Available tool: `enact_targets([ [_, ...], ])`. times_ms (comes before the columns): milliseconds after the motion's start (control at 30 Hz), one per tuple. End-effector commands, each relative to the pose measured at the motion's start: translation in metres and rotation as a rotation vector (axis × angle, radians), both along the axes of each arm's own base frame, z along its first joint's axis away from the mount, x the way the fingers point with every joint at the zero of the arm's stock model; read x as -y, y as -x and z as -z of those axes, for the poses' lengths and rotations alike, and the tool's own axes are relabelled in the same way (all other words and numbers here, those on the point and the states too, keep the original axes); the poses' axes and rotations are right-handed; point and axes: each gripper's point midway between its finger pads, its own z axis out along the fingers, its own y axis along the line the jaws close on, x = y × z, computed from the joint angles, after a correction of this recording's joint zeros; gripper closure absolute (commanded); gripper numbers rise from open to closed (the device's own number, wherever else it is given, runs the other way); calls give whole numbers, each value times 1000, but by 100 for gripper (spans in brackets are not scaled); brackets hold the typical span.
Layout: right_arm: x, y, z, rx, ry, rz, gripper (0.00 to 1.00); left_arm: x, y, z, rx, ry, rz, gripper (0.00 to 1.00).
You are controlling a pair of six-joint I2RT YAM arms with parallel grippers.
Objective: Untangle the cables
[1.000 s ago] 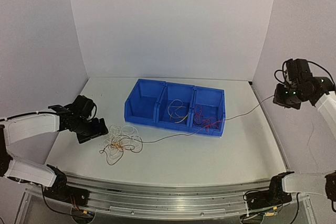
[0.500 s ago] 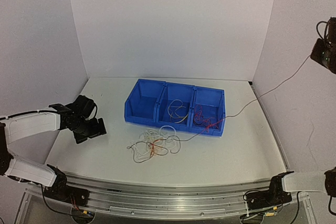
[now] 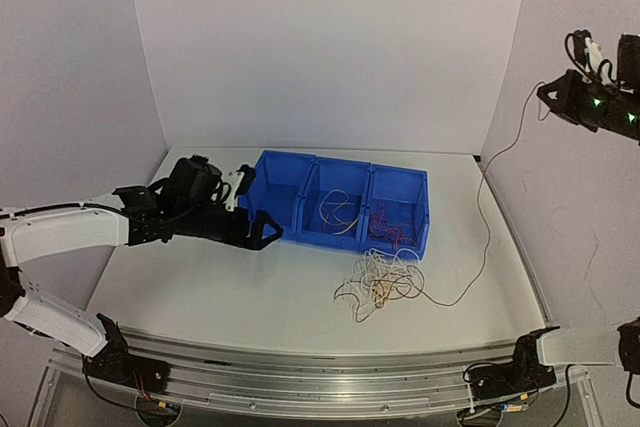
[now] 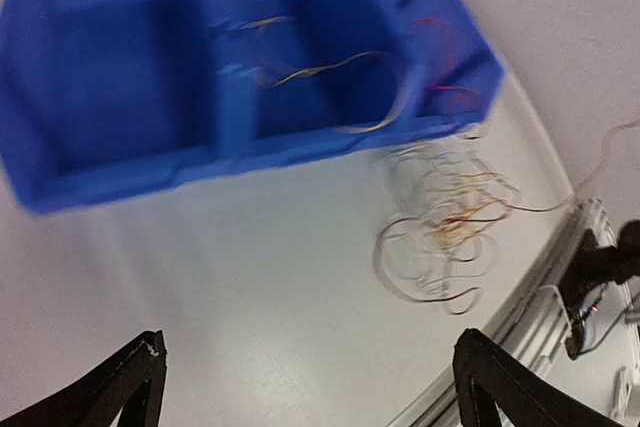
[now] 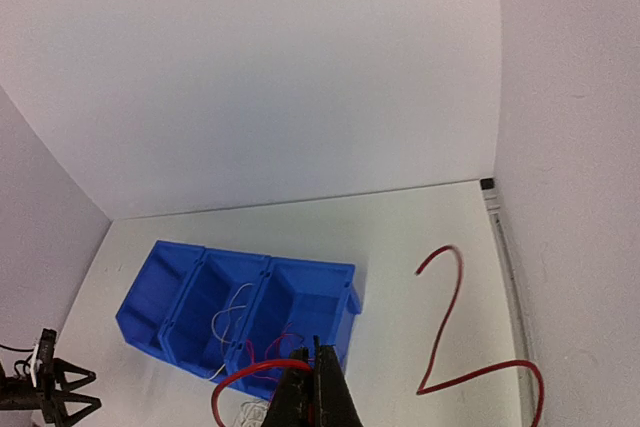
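A tangle of white, yellow and red cables (image 3: 383, 282) lies on the table in front of the right end of the blue bins; it also shows blurred in the left wrist view (image 4: 445, 237). My right gripper (image 3: 548, 95) is high at the far right, shut on a thin red cable (image 3: 484, 217) that hangs down to the table and runs into the tangle. In the right wrist view the gripper (image 5: 312, 349) pinches this red cable (image 5: 440, 327). My left gripper (image 3: 265, 229) is open and empty, raised by the left bin; it also shows in its wrist view (image 4: 310, 347).
A row of three blue bins (image 3: 262, 209) stands mid-table and shows in the left wrist view (image 4: 110, 167) and the right wrist view (image 5: 150, 297). The middle bin holds white and yellow cables (image 3: 340, 212); the right one holds red cables (image 3: 390, 229). A rail (image 3: 300, 382) runs along the near edge.
The tangle has slid from the left of the table to the front of the right bin. My right gripper rose high with the cable. My left gripper moved right toward the bins.
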Motion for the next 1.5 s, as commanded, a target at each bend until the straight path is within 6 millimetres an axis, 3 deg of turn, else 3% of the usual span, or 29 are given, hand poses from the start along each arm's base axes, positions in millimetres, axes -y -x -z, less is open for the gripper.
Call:
enact_targets([
  [0, -30, 0, 0, -37, -133, -140, 100, 103, 37, -72, 332, 121, 415, 1],
  [67, -30, 0, -1, -37, -148, -134, 100, 135, 50, -57, 334, 78, 471, 0],
  [267, -27, 2, 4, -48, -153, -115, 100, 212, 53, 11, 384, -243, 389, 1],
  [333, -27, 1, 6, -51, -150, -111, 100, 227, 54, 22, 418, -334, 340, 0],
  [433, -26, 2, 8, -54, -147, -109, 100, 237, 55, 63, 330, -409, 309, 0],
  [567, -24, 3, 16, -70, -144, -98, 100, 257, 58, 97, 247, -403, 295, 0],
  [700, -24, 4, 18, -73, -146, -98, 100, 237, 30, 126, 246, -554, 73, 1],
  [767, -23, 5, 17, -68, -146, -91, 100, 232, 25, 136, 244, -600, 32, 6],
  [933, -11, 5, 16, -54, -117, -26, 100, 217, 25, 170, 212, -658, 14, 28],
  [1033, 17, 1, 19, -44, -62, 128, 100, 179, 12, 177, 144, -714, -102, 52],
  [1133, 53, -1, 28, -47, 36, 318, 100, 121, -6, 170, 85, -743, -245, 82],
  [1167, 58, -1, 32, -56, 71, 342, 100, 104, -8, 166, 77, -744, -291, 88],
  [1200, 60, -3, 40, -77, 95, 346, 100, 85, -10, 160, 67, -744, -321, 96],
  [1267, 50, -4, 65, -142, 91, 291, 100, 58, -7, 150, 48, -733, -348, 100],
  [1433, 17, 18, 149, -344, -85, 162, 100, 45, 2, 95, 85, -598, -304, 100],
  [1467, 14, 24, 172, -397, -105, 159, 95, 46, 4, 85, 91, -568, -282, 100],
])
